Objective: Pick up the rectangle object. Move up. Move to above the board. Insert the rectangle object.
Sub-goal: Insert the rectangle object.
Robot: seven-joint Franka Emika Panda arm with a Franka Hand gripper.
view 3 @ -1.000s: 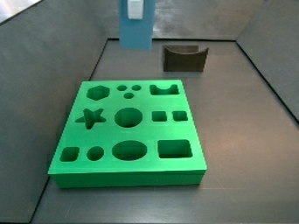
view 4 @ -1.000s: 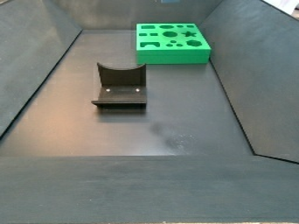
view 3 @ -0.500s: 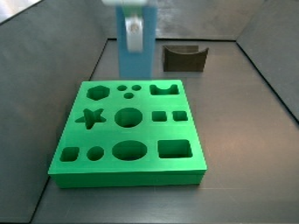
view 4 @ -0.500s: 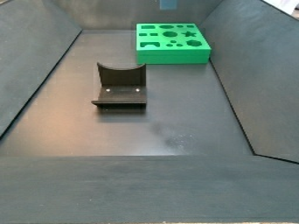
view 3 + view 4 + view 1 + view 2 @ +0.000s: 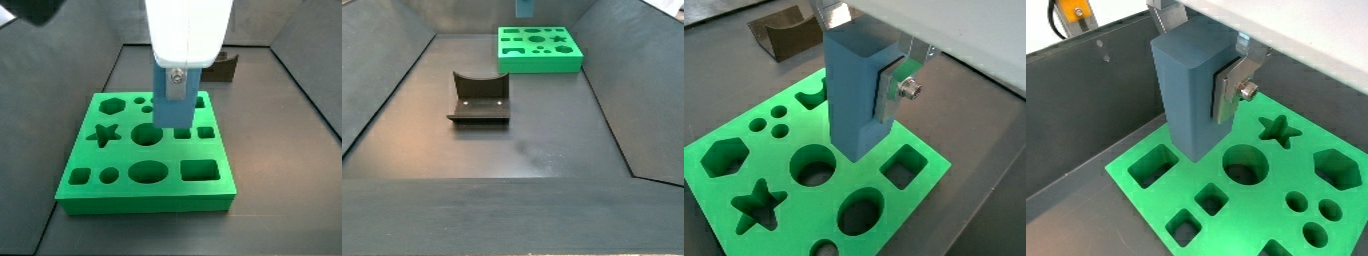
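**Block hanging over the board**

In both wrist views the gripper [image 5: 871, 85] is pinching the rectangle object [image 5: 854, 90] above the board [image 5: 724, 185].

In a side view the block [image 5: 174, 100] is hanging over the board's middle.

In a side view, the fixture [image 5: 478, 100] is standing nearer, only the block's tip [image 5: 521, 36] showing.

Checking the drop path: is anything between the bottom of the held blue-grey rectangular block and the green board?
Nothing: in a wrist view the gripper holds the blue-grey rectangular block above the green board, only air between.
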